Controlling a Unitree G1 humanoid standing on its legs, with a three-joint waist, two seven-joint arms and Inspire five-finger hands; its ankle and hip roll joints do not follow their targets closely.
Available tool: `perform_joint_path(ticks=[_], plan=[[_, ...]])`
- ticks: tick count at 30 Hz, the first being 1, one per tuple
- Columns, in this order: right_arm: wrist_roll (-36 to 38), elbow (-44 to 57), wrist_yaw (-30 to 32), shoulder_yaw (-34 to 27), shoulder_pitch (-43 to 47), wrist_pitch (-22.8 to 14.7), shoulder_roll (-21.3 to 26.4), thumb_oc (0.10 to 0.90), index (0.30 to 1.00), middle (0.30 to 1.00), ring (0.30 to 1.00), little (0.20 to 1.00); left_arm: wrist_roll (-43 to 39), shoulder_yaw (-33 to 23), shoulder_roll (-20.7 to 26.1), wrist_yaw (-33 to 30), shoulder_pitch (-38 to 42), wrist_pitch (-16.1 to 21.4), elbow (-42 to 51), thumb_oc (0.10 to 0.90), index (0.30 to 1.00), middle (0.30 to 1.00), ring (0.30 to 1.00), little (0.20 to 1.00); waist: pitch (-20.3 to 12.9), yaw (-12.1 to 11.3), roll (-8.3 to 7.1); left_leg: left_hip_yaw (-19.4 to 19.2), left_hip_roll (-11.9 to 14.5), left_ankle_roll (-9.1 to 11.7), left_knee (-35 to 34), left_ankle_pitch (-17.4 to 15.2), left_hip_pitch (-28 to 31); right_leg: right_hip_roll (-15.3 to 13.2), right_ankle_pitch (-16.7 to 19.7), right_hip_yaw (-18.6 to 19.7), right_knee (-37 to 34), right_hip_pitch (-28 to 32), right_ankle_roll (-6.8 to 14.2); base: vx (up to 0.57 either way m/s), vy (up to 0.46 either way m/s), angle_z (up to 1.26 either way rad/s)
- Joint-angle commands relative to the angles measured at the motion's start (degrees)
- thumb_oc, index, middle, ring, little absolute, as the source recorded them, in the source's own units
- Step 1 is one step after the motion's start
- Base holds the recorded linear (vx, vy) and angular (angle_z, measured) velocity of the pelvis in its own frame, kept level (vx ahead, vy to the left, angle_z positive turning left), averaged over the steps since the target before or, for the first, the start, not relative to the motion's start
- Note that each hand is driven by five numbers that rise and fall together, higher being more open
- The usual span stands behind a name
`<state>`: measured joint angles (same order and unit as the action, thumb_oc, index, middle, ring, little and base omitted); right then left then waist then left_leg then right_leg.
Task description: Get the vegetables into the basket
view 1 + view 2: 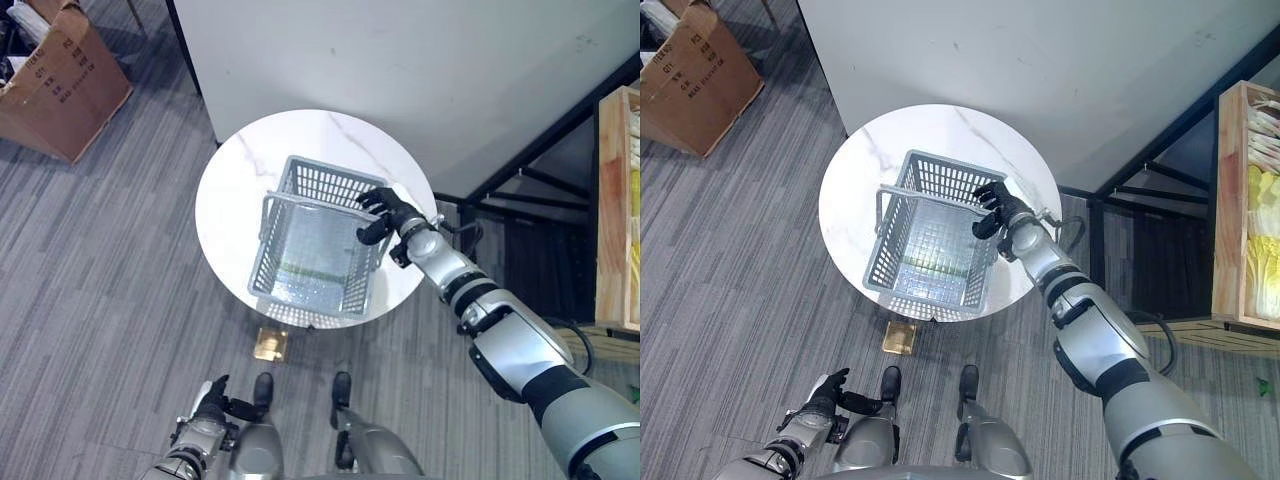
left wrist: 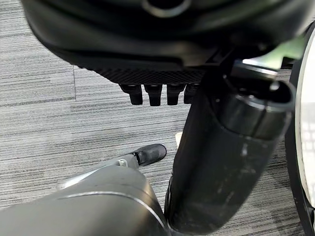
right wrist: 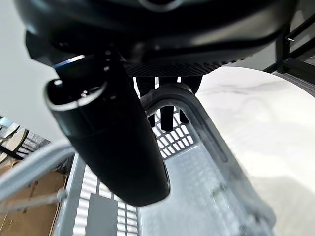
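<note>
Grey plastic basket (image 1: 315, 245), just one, stands on the single round marble table (image 1: 235, 180); the right hand (image 1: 385, 213) curls round the right end of its raised handle. One cardboard box (image 1: 60, 85) sits on the carpet. Its wrist view shows fingers (image 3: 167, 115) hooked round that handle. The left hand (image 2: 157, 73) hangs low, fingers relaxed, holding nothing.

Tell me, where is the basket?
The basket sits on the round white table in front of the robot, with the right hand curled round its handle.
</note>
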<state>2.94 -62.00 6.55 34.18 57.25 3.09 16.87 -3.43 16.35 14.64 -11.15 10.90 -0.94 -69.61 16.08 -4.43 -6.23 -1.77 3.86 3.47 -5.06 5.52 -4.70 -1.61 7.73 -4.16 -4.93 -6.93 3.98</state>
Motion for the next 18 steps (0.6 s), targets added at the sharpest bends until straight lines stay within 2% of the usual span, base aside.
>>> perform_joint_path(ticks=[1,10,13,17,18], plan=[[0.30,-1.79,1.44,0.09,9.06,-2.24,-0.75,0.400,0.300,0.300,0.300,0.300,0.10,4.09,-0.53,-0.51,-2.29,-1.74,-4.53,0.900,1.000,1.000,1.000,1.000,-0.58,-0.62,-3.33,0.87,-1.76,-0.14,0.06,-2.55,2.05,-3.23,-0.52,3.09,0.86,0.25,4.55,0.00,0.000,0.00],[-0.29,4.35,0.81,0.06,5.89,-1.96,1.75,0.400,0.300,0.300,0.300,0.300,0.76,3.43,-0.45,0.45,-2.37,-2.16,-4.34,0.900,1.000,1.000,1.000,1.000,-1.36,-0.14,-3.62,0.37,-1.67,-0.19,0.06,-3.04,3.34,-3.44,-0.79,3.42,0.99,1.15,4.52,0.00,0.000,0.00],[0.17,13.13,-0.66,-1.10,1.69,-1.64,6.65,0.400,0.300,0.300,0.300,0.300,2.21,2.11,-0.31,1.42,-3.54,-2.92,-4.81,0.900,1.000,1.000,1.000,1.000,-2.84,0.81,-3.47,-0.31,-1.70,-0.33,0.06,-3.74,5.22,-3.67,-1.22,3.73,1.28,2.55,4.60,0.00,0.000,0.00],[0.53,19.75,-1.77,-2.79,-2.58,-1.75,10.02,0.400,0.300,0.300,0.300,0.300,3.35,0.76,-0.45,2.06,-4.82,-3.31,-5.14,0.900,1.000,1.000,1.000,1.000,-4.39,1.73,-2.85,-0.73,-1.87,-0.54,0.06,-4.46,6.86,-3.87,-1.59,3.94,1.40,3.81,4.63,0.02,0.008,-0.03],[1.25,23.96,-2.46,-4.06,-5.40,-1.80,12.07,0.400,0.300,0.300,0.300,0.300,4.10,-0.17,-0.40,2.64,-5.55,-3.60,-5.24,0.900,1.000,1.000,1.000,1.000,-5.38,2.39,-2.47,-1.15,-1.86,-0.62,0.06,-4.83,7.83,-3.78,-1.80,4.17,1.42,4.52,4.66,0.05,0.019,-0.08]])
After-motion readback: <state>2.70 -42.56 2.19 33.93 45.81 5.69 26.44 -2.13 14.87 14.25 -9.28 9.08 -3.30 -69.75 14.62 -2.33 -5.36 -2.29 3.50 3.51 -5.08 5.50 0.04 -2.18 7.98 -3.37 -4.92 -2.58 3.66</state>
